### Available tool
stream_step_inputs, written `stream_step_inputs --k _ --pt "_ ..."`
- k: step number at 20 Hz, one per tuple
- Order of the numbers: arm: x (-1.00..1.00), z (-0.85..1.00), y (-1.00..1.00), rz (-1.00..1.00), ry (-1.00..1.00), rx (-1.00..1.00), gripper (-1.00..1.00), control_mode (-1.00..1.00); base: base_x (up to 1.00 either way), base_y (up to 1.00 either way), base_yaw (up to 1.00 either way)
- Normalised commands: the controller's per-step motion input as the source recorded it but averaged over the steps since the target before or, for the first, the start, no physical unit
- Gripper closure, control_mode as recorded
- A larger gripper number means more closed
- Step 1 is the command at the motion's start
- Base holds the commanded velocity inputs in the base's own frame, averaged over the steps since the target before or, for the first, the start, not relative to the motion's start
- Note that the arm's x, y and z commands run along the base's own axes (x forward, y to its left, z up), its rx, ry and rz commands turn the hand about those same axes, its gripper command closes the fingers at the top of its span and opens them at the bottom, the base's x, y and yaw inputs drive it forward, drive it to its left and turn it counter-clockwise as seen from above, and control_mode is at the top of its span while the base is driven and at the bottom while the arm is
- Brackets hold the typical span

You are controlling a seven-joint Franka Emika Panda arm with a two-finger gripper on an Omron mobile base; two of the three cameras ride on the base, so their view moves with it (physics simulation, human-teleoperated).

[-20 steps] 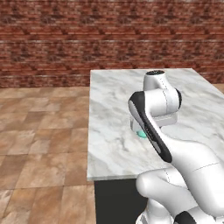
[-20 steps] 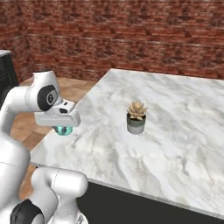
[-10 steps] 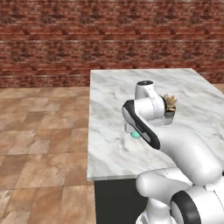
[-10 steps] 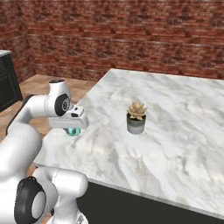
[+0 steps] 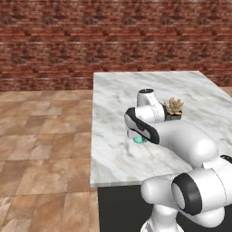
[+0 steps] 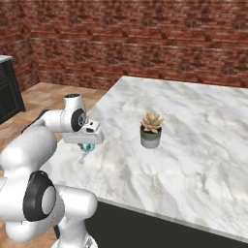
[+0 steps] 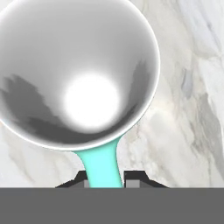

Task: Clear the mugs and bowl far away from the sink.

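Jaws clamped on teal mug (image 7: 78,74) handle

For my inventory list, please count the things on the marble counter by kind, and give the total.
Mugs: 1, the teal mug, its handle between the fingers of the gripper
Potted plants: 1, the succulent in a grey pot
Total: 2

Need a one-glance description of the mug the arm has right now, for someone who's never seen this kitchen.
Start at the white marble counter in front of the brick wall and go to its left edge, away from the potted succulent in the middle. Under the gripper there sits the teal mug, jaws closed on its handle. Teal outside, white inside, the sole cup here.
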Motion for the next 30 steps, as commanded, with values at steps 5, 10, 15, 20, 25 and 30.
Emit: stream_step_inputs --k 5,10,15,20,25,30 --pt "0.29 -0.32 -0.01 0.00 0.00 0.00 1.00 -1.00 0.00 0.00 0.00" --pt "0.33 -0.35 0.00 0.00 0.00 0.00 1.00 -1.00 0.00 0.00 0.00" --pt "0.22 -0.45 0.00 0.00 0.00 0.00 1.00 -1.00 0.00 0.00 0.00" --pt "0.16 -0.43 -0.03 0.00 0.00 0.00 1.00 -1.00 0.00 0.00 0.00" --pt "0.16 -0.42 -0.06 0.00 0.00 0.02 1.00 -1.00 0.00 0.00 0.00" --pt "0.13 -0.32 -0.08 0.00 0.00 0.02 1.00 -1.00 0.00 0.00 0.00"
